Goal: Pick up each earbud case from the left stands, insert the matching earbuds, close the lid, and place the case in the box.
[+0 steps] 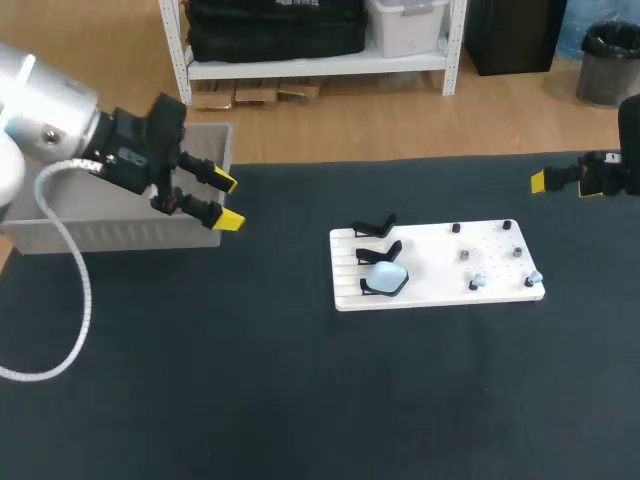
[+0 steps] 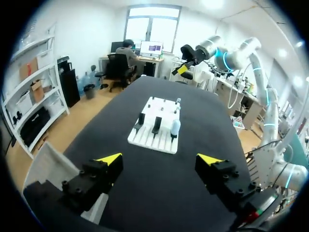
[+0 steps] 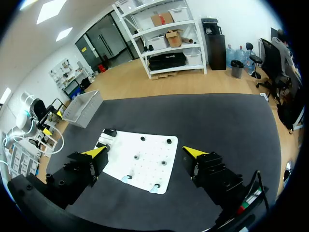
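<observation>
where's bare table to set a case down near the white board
The dark table is bare on the robot's side of the white board and between it and the grey box. The board itself is crowded: stands on one side, earbuds on the other.

This is looking like a robotics lab bench. Two cabled robot arms are hanging over a table (image 1: 300,400) covered in dark matting. The left gripper (image 1: 227,201) is holding its yellow tips apart, with a white hose (image 1: 75,290) looping behind it and a grey box (image 1: 60,215) sitting just beside it. Ahead of the right gripper (image 3: 146,152), likewise spread, a white drilled fixture board (image 1: 440,265) is carrying black stands (image 1: 375,226).
</observation>
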You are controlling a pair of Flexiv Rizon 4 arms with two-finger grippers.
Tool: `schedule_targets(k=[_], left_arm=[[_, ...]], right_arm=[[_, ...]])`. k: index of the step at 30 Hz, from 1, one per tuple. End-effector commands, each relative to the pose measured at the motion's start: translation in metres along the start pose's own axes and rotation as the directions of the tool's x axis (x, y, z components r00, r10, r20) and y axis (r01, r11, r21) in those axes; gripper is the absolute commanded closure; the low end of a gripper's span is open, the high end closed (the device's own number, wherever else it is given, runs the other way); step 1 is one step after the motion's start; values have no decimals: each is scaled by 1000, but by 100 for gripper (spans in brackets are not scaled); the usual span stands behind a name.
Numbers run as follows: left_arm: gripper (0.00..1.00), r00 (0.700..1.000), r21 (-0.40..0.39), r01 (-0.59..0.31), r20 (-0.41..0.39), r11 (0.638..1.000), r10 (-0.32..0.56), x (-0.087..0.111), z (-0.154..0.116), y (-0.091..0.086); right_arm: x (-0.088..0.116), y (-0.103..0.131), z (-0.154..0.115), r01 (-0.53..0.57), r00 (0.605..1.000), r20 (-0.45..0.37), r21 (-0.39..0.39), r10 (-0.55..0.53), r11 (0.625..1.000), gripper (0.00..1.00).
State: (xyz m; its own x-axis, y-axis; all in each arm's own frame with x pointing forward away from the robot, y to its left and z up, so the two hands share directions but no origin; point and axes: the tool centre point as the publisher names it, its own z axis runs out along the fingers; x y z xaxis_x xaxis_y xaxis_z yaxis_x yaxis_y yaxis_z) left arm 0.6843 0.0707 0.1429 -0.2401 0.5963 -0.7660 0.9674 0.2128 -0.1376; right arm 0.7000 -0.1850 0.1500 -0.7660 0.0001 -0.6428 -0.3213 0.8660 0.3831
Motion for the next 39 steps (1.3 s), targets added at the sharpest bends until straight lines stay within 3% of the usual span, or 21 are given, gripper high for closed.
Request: schedule_targets(k=[1, 4, 9, 19, 27, 35, 37, 39], left_arm=[[0, 997, -25, -37, 64, 999, 38, 2, 21, -9], [0, 992, -34, -99, 73, 994, 102, 1, 36, -18], [0, 984, 16, -165, 72, 986, 164, 1, 57, -29], [0, 984, 118, -172, 78, 978, 163, 2, 106, -23], [0, 975, 144, -212, 98, 967, 199, 2, 144, -20], [0, 965, 151, -245, 128, 958, 227, 1, 167, -29], [14, 964, 155, -247, 135, 957, 227, 0, 172, -31], [17, 963, 158, -248, 143, 956, 227, -1, 175, -34]], right_arm=[[0, 0, 0, 0, 1000, 0, 0, 0, 1000, 0], [0, 0, 0, 0, 1000, 0, 0, 0, 1000, 0], [0, 0, 0, 0, 1000, 0, 0, 0, 1000, 0], [0, 0, 0, 0, 1000, 0, 0, 0, 1000, 0], [0, 0, 0, 0, 1000, 0, 0, 0, 1000, 0], [0, 0, 0, 0, 1000, 0, 0, 0, 1000, 0], [0, 0, 0, 0, 1000, 0, 0, 0, 1000, 0], [0, 0, 0, 0, 1000, 0, 0, 0, 1000, 0]])
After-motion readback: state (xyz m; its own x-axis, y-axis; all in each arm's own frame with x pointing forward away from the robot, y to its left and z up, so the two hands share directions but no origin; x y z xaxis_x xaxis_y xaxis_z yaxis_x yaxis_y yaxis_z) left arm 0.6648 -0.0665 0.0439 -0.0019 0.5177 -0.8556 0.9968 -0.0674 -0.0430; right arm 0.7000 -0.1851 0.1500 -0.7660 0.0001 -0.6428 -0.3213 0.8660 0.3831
